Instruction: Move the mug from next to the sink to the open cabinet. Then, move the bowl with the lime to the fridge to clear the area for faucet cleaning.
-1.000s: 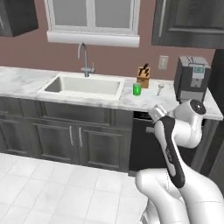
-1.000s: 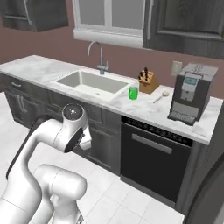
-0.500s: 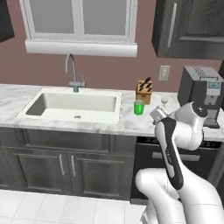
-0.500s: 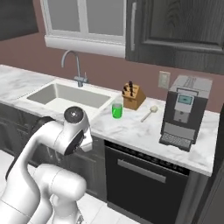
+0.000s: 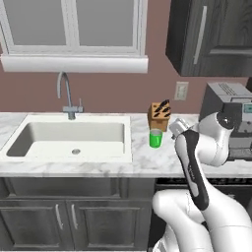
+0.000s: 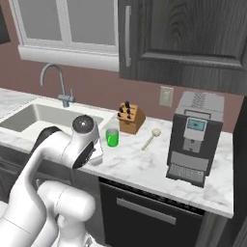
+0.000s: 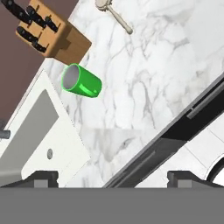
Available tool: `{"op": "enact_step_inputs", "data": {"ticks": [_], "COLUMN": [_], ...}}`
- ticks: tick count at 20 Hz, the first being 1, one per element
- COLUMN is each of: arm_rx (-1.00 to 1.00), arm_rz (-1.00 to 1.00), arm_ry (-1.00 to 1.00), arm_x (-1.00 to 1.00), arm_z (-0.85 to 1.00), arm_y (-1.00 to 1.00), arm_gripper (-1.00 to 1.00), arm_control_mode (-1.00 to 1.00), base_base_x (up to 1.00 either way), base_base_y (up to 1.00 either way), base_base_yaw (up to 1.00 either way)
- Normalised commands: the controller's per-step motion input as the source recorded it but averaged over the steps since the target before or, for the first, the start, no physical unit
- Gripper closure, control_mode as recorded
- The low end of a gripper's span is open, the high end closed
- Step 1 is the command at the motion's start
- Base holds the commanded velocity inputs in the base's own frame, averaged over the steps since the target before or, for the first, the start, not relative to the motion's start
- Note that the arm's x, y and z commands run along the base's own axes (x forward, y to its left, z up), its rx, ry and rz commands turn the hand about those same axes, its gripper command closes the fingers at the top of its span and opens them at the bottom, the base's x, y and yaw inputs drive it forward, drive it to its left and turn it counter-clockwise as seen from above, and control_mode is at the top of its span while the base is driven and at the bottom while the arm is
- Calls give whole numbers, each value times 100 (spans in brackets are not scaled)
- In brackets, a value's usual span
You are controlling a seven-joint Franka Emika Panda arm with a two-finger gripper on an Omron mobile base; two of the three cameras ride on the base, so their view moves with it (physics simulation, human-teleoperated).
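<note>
Counter bears mug [image 7: 81, 82], beyond fingers [image 7: 43, 178].

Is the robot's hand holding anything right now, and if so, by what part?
Nothing is held. The hand is open with empty space between its fingertips, and the green mug stands apart on the counter beside the knife block.

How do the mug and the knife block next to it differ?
The mug is bright green, round and open-topped; the knife block is tan wood, boxy, with dark knife handles sticking out. The mug stands nearer the counter's front edge, the block behind it by the wall. Both stand right of the sink.
</note>
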Motion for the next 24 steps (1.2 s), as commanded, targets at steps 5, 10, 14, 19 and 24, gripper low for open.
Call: {"op": "enact_step_inputs", "data": {"ticks": [5, 10, 14, 19, 24], "arm_rx": [0, 0, 0, -11, -23], "arm_rz": [0, 0, 0, 1, 9], "arm_ry": [0, 0, 0, -5, -3], "arm_x": [0, 0, 0, 54, 98], "arm_z": [0, 0, 0, -14, -16], "arm_y": [0, 0, 0, -12, -7], "arm_gripper": [-100, -100, -100, -100, -100], "arm_control_mode": [100, 100, 100, -100, -100], "base_base_x": [3, 20, 17, 0, 0], "base_base_y": [36, 19, 0, 0, 0], "base_base_yaw": [-14, -3, 0, 0, 0]}}
